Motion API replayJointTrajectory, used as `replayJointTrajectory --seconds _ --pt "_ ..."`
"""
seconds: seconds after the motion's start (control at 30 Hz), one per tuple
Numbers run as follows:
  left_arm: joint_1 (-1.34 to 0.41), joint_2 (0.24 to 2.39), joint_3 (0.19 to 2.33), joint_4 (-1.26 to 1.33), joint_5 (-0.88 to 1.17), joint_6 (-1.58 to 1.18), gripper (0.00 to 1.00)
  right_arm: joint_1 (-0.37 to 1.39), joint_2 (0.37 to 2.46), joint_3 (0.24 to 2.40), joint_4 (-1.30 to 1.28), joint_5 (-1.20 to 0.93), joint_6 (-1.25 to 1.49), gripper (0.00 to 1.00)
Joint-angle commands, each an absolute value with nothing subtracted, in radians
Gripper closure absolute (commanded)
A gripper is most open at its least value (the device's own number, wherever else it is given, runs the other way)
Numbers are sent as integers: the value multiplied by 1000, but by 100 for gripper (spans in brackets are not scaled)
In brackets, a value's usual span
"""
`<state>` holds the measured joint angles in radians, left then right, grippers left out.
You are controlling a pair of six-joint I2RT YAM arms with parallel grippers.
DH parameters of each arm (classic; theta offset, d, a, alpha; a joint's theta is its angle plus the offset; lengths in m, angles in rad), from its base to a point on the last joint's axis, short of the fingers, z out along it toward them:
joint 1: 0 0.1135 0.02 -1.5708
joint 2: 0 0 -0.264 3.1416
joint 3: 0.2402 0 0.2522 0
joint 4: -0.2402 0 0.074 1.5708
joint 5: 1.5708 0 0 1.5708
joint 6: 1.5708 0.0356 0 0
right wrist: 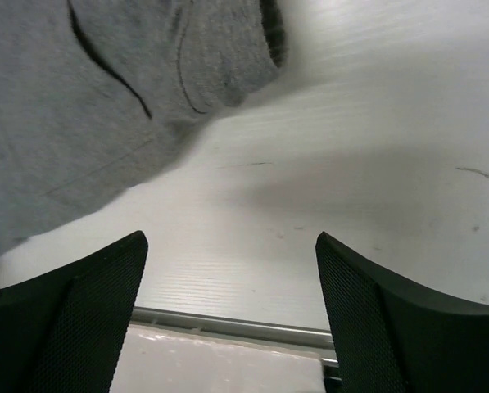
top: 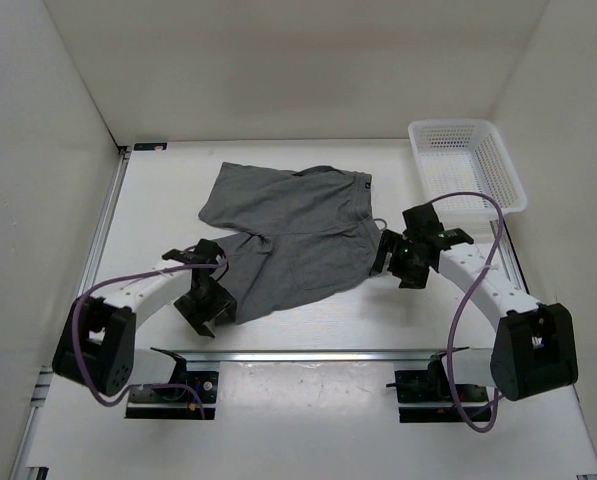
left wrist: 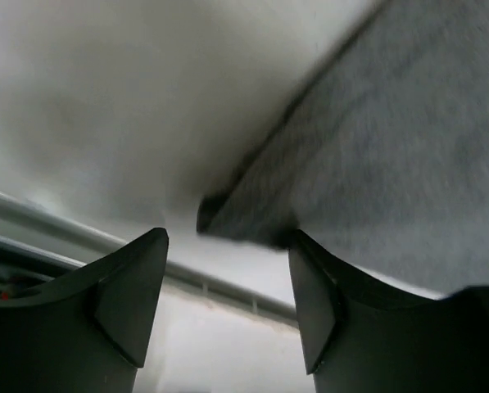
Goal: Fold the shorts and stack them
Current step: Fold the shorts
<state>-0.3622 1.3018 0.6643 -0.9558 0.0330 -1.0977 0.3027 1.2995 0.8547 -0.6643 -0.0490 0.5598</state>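
White table w/ shorts spread out; left end effector & right end effector both wide, nothing held.

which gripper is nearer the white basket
The right gripper, just in front of the white basket; the left gripper sits across the shorts, at their opposite edge.

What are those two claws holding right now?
Nothing. The left gripper and right gripper are both open; the shorts lie ungripped.
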Motion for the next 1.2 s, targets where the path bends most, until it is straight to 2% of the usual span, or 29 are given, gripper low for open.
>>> replayJointTrajectory --seconds 0.0,0.07,0.1,0.13,0.17,0.5,0.63,0.67,0.77,0.83,0.87,0.97,1.17 --pt "-367 1398 661 -859 -34 -1149 30 258 1258 807 -608 -147 618 12" --pt "-367 1455 693 -848 -44 -1123 48 229 1258 772 -557 -187 618 12" --pt "-367 1480 710 -848 -44 -1108 61 203 1258 772 -537 -208 627 12" --pt "-367 1509 724 -848 -44 -1097 85 202 1270 772 -508 -222 627 12" --pt "-367 1509 742 -848 -44 -1083 90 192 1299 772 -499 -222 627 12" --pt "-367 1385 842 -923 -66 -1054 90 183 1491 851 -347 -291 678 24" --pt "-367 1385 868 -945 -75 -1054 90 183 1594 841 -261 -291 718 43" --pt "-367 1385 868 -945 -75 -1054 90 183 1604 841 -249 -273 718 53" --pt "-367 1385 877 -945 -75 -1045 90 183 1637 841 -249 -229 704 67" --pt "-367 1385 877 -954 -75 -1045 90 183 1637 841 -261 -210 692 73" --pt "-367 1385 890 -954 -86 -1034 90 183 1637 841 -274 -198 681 81" --pt "-367 1376 928 -1004 -95 -1023 90 183 1583 850 -330 -155 670 95" --pt "-367 1214 957 -1141 -172 -1084 90 192 1378 821 -509 -123 600 100"
